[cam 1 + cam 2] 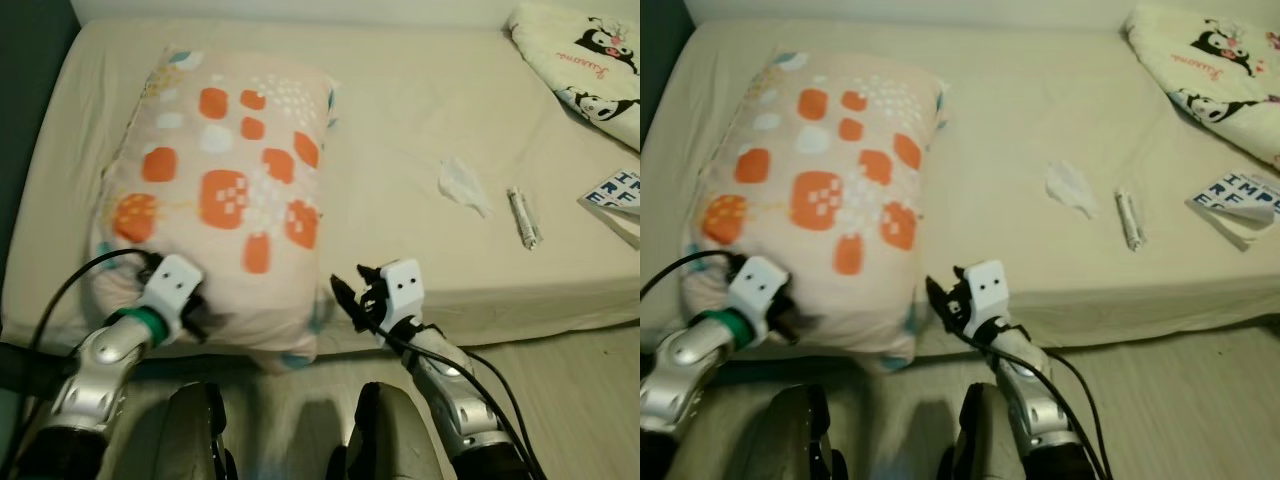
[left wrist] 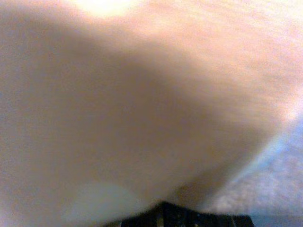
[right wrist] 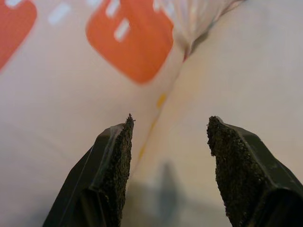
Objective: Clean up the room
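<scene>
Beige bed (image 1: pixel 420 90) carries one pillow (image 1: pixel 225 190) at its near edge, one crumpled tissue (image 1: pixel 462 184), one small tube (image 1: pixel 524 217), one booklet (image 1: pixel 615 200) and one blanket (image 1: pixel 585 55). Soft, light and bulky, the pillow looks best pinched at a corner seam. Left gripper (image 1: pixel 200 318) presses its near end, fingers hidden; right gripper (image 3: pixel 168 163) gapes apart beside it.

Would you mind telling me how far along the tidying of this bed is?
Early, by the look of it. In hand: the left gripper presses into the pillow at the bed's near edge, and the open right gripper points at its corner. Left: crumpled tissue, small tube, booklet and blanket lie on the mattress.
</scene>
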Available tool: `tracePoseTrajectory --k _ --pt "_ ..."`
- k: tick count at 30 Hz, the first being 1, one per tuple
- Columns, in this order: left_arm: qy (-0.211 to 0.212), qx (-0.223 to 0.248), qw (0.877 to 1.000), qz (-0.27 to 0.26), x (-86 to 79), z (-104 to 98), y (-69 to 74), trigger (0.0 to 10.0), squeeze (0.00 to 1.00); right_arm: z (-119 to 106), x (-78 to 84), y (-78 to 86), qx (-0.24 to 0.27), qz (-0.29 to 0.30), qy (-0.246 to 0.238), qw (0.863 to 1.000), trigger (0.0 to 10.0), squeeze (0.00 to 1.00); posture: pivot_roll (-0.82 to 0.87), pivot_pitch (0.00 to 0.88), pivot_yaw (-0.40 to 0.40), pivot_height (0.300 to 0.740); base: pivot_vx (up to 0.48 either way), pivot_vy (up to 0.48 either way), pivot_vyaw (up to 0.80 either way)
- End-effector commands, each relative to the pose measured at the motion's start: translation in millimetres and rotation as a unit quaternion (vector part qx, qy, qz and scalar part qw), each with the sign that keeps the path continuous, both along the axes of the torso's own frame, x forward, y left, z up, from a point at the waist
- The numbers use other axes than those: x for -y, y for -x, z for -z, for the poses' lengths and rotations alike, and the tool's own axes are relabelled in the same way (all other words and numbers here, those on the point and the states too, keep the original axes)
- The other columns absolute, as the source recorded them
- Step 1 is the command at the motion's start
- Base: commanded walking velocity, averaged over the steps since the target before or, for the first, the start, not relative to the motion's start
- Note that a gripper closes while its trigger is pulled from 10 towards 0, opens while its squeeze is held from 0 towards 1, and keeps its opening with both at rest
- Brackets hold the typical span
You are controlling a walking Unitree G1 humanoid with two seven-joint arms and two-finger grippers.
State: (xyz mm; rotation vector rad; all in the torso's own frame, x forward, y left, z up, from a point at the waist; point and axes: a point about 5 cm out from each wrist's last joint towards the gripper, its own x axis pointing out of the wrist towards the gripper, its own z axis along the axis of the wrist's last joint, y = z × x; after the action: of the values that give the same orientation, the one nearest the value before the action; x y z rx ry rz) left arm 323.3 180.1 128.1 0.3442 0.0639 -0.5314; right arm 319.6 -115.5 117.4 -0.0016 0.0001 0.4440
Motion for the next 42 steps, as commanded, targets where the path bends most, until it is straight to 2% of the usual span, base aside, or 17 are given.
tracePoseTrajectory --k 1,3,5,7,10,12,15,20,22,23,25,27,30,32,35,38,42 --pt "0.013 -0.006 0.999 0.034 16.0 -0.8 -2.7 10.0 0.00 3.1 4.2 -0.8 -0.005 0.020 -0.007 1.000 10.0 0.00 0.07 0.217 -0.038 0.571 0.000 0.000 0.00" --pt "0.013 -0.006 0.999 0.034 16.0 -0.8 -2.7 10.0 0.00 3.1 4.2 -0.8 -0.005 0.020 -0.007 1.000 10.0 0.00 0.07 0.217 -0.038 0.571 0.000 0.000 0.00" --pt "-0.008 0.078 0.997 0.007 22.1 -33.3 -31.7 10.0 0.00 -7.3 -4.6 -6.0 0.011 0.020 -0.019 1.000 10.0 0.00 0.06 0.228 -0.044 0.571 0.000 0.000 0.00" --pt "-0.008 0.078 0.997 0.007 22.1 -33.3 -31.7 10.0 0.00 -7.3 -4.6 -6.0 0.011 0.020 -0.019 1.000 10.0 0.00 0.06 0.228 -0.044 0.571 0.000 0.000 0.00" --pt "-0.015 0.175 0.984 -0.037 12.8 -83.5 -54.7 10.0 0.00 -9.5 -17.6 -2.4 0.015 0.001 -0.028 1.000 10.0 0.00 0.06 0.233 -0.053 0.571 0.000 0.000 0.00" --pt "-0.015 0.175 0.984 -0.037 12.8 -83.5 -54.7 10.0 0.00 -9.5 -17.6 -2.4 0.015 0.001 -0.028 1.000 10.0 0.00 0.06 0.233 -0.053 0.571 0.000 0.000 0.00" --pt "-0.010 0.220 0.974 -0.061 -1.0 -113.9 -59.9 10.0 0.00 -2.0 -26.0 6.5 0.004 -0.016 -0.028 0.999 10.0 0.00 0.06 0.236 -0.058 0.571 0.000 0.000 0.00" --pt "-0.010 0.126 0.991 -0.042 -12.1 -75.8 -48.6 10.0 0.00 11.3 -36.7 18.2 -0.009 -0.037 -0.015 0.999 10.0 0.00 0.08 0.239 -0.059 0.571 0.000 0.000 0.00" --pt "0.001 -0.001 1.000 -0.009 -6.9 -18.1 -28.2 10.0 0.00 16.2 -38.9 20.4 -0.013 -0.035 -0.009 0.999 10.0 0.00 0.08 0.240 -0.056 0.571 0.000 0.000 0.00" --pt "0.001 -0.001 1.000 -0.009 -6.9 -18.1 -28.2 10.0 0.00 16.2 -38.9 20.4 -0.013 -0.035 -0.009 0.999 10.0 0.00 0.08 0.240 -0.056 0.571 0.000 0.000 0.00" --pt "0.033 -0.100 0.994 0.022 8.3 31.5 0.5 10.0 0.00 18.2 -40.9 21.9 -0.018 -0.037 -0.011 0.999 10.0 0.00 0.08 0.244 -0.055 0.571 0.000 0.000 0.00" --pt "0.041 -0.106 0.992 0.047 23.2 43.3 12.5 10.0 0.00 21.1 -49.3 27.6 -0.033 -0.079 -0.013 0.996 10.0 0.00 0.08 0.245 -0.053 0.571 0.000 0.000 0.00" --pt "0.056 -0.075 0.994 0.061 35.1 33.4 6.7 10.0 0.00 27.3 -65.5 43.3 -0.049 -0.173 0.002 0.984 10.0 0.00 0.09 0.247 -0.054 0.571 0.000 0.000 0.00" --pt "0.058 -0.069 0.994 0.061 35.9 29.5 4.2 10.0 0.00 28.2 -67.7 46.4 -0.050 -0.186 0.005 0.981 10.0 0.00 0.09 0.247 -0.054 0.571 0.000 0.000 0.00" --pt "0.014 -0.040 0.996 0.075 30.0 14.8 2.7 10.0 0.00 30.0 -68.2 51.2 -0.057 -0.224 0.016 0.973 10.0 0.00 0.09 0.247 -0.044 0.571 0.000 0.000 0.00" --pt "-0.047 -0.023 0.995 0.080 13.1 4.8 15.0 10.0 0.00 30.9 -57.9 49.5 -0.063 -0.234 0.029 0.970 10.0 0.00 0.08 0.249 -0.037 0.571 0.000 0.000 0.00" --pt "-0.085 -0.085 0.993 0.004 -32.6 12.3 59.3 10.0 0.00 26.7 -53.1 40.6 -0.053 -0.226 0.042 0.972 10.0 0.00 0.06 0.257 -0.023 0.571 0.000 0.000 0.00"
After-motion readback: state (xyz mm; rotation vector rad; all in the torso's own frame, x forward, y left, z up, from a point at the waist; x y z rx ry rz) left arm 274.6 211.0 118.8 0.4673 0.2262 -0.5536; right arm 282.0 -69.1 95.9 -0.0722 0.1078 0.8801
